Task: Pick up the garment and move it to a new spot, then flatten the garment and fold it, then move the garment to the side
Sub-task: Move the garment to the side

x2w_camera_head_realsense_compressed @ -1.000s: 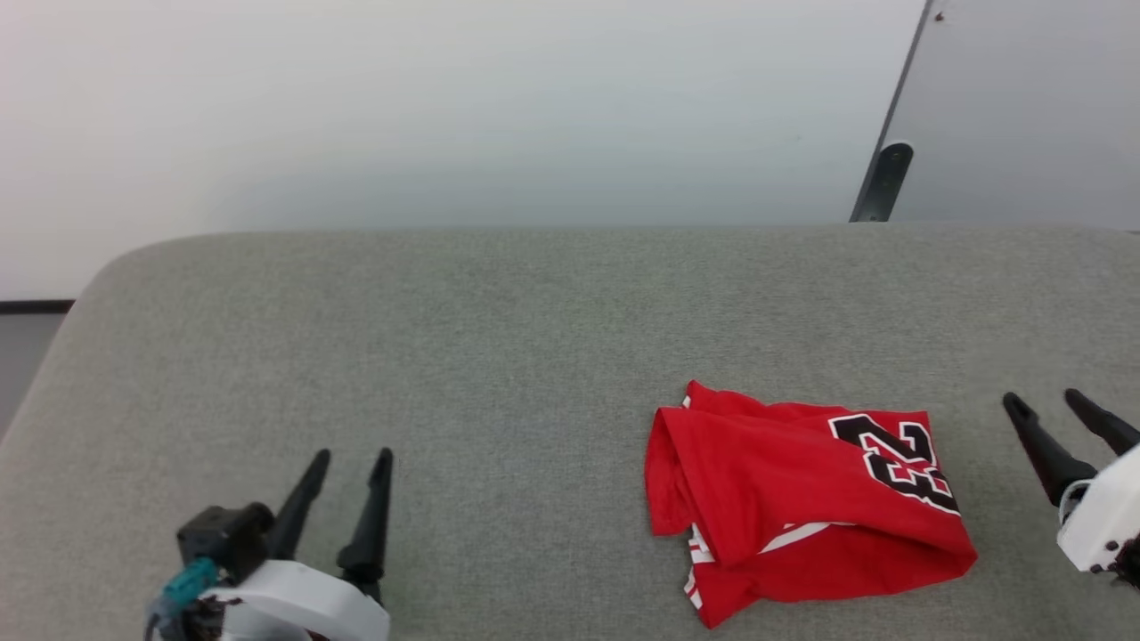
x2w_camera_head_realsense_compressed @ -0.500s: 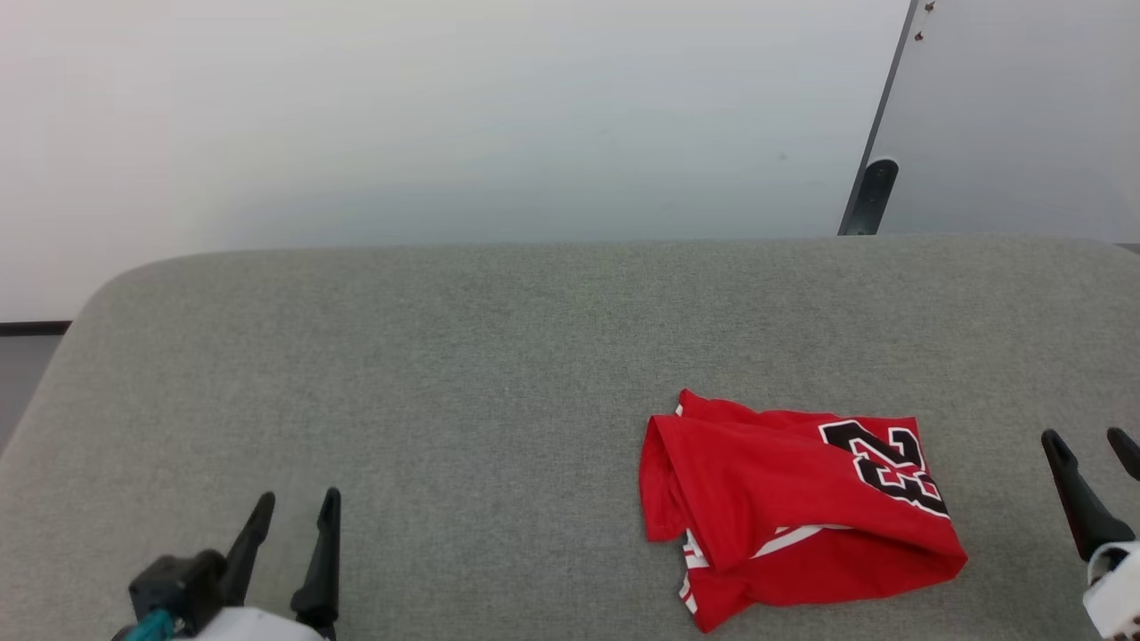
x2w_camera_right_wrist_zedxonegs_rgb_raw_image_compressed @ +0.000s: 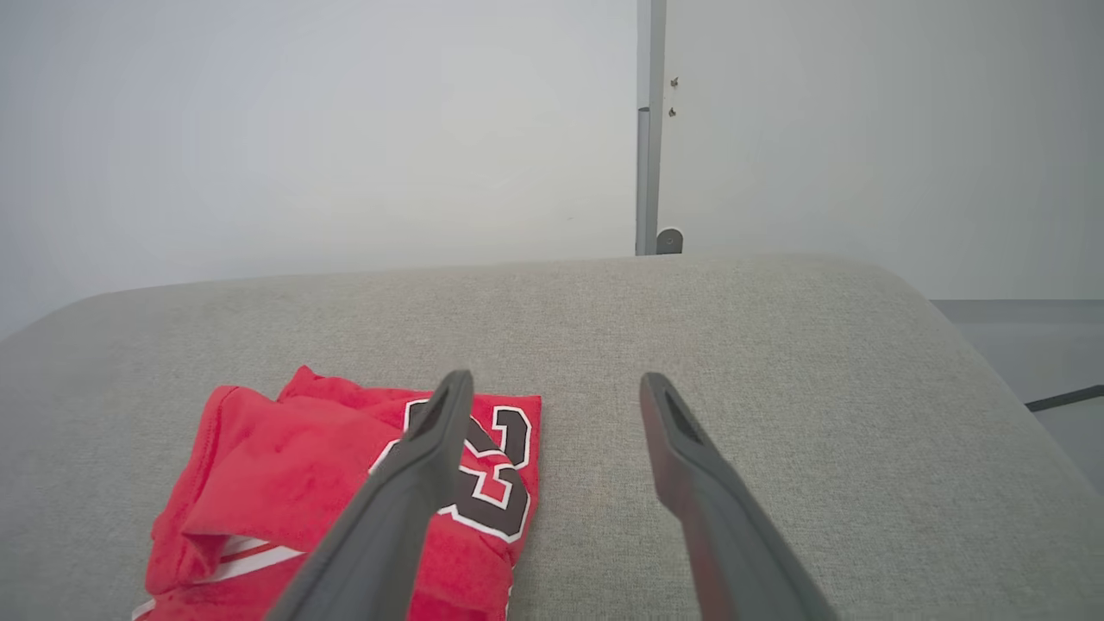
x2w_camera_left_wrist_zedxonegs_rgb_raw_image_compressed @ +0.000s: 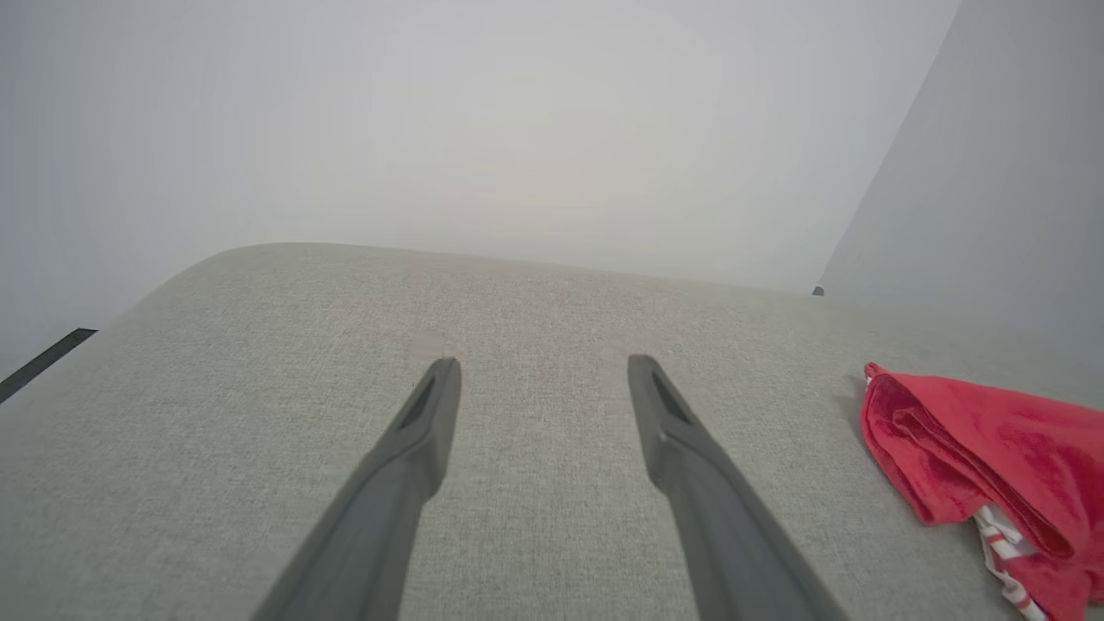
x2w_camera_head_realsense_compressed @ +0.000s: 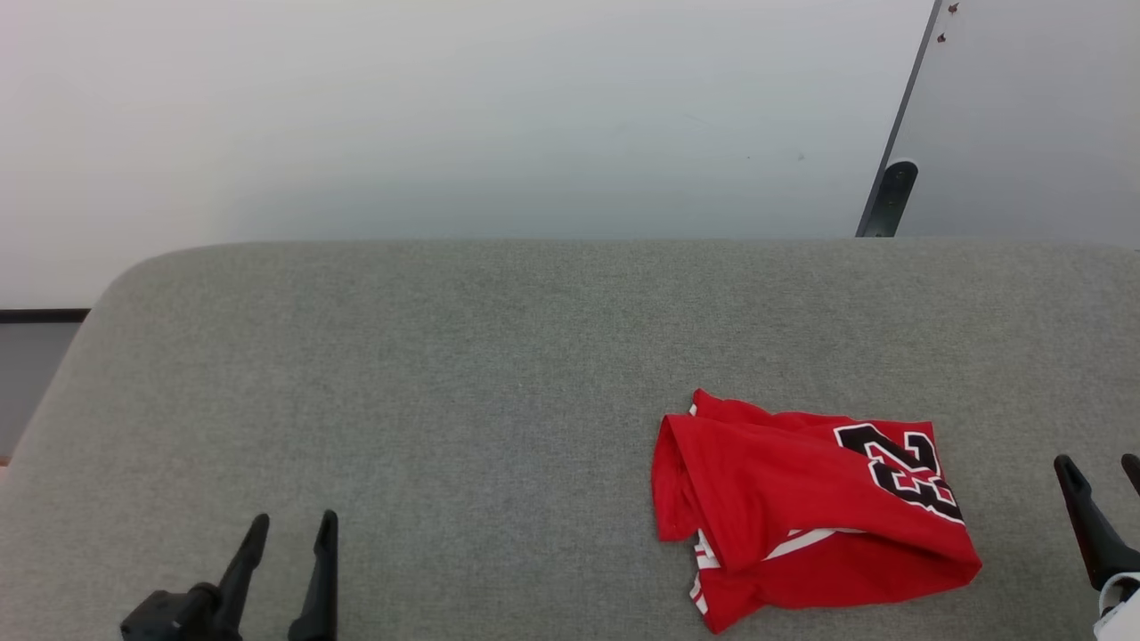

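The garment (x2w_camera_head_realsense_compressed: 802, 512) lies folded into a compact red bundle on the grey surface (x2w_camera_head_realsense_compressed: 445, 356), right of centre, black white-outlined lettering on top and striped trim at its near edge. It also shows in the left wrist view as the garment (x2w_camera_left_wrist_zedxonegs_rgb_raw_image_compressed: 992, 457) at the right edge, and in the right wrist view as the garment (x2w_camera_right_wrist_zedxonegs_rgb_raw_image_compressed: 285, 492) at lower left. My left gripper (x2w_camera_head_realsense_compressed: 289, 534) stands open at the lower left, far from it. My right gripper (x2w_camera_head_realsense_compressed: 1100, 467) is open at the lower right, just right of the bundle. Nothing sits between either pair of fingers.
The grey padded surface has a rounded far edge (x2w_camera_head_realsense_compressed: 534, 245) against a pale wall (x2w_camera_head_realsense_compressed: 445, 116). A dark post (x2w_camera_head_realsense_compressed: 886, 200) and a grey panel (x2w_camera_head_realsense_compressed: 1024, 107) stand behind the far right. A strip of floor (x2w_camera_right_wrist_zedxonegs_rgb_raw_image_compressed: 1035, 345) lies beyond the surface's right edge.
Both grippers have drawn back toward the bottom of the head view, still open. The garment has not changed shape; its small shift in the picture matches camera movement.
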Motion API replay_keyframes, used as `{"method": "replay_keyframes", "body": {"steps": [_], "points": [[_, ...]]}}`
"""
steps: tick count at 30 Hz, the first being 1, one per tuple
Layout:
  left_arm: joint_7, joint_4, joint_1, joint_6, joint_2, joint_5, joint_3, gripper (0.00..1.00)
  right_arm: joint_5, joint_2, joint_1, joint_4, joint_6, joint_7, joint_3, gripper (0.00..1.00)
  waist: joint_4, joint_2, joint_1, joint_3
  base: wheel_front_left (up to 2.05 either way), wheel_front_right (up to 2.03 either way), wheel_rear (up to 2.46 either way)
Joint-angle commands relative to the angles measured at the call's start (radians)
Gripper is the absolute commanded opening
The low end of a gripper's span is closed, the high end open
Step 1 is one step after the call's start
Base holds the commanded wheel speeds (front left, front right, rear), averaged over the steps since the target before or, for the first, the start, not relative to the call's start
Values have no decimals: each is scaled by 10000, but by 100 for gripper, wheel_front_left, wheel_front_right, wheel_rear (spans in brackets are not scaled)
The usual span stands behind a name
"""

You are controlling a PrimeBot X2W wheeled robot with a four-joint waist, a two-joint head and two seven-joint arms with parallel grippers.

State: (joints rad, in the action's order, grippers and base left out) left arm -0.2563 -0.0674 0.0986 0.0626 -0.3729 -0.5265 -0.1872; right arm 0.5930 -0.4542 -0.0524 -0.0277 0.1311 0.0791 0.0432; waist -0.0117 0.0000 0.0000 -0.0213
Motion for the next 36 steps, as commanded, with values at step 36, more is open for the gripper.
{"method": "replay_keyframes", "body": {"steps": [36], "points": [[71,161,-1112,-129,584,163,-836,100,477,-1100,3310,-1229,-8,7981,-1425,100,780,0,0,1610,0,0,0]]}}
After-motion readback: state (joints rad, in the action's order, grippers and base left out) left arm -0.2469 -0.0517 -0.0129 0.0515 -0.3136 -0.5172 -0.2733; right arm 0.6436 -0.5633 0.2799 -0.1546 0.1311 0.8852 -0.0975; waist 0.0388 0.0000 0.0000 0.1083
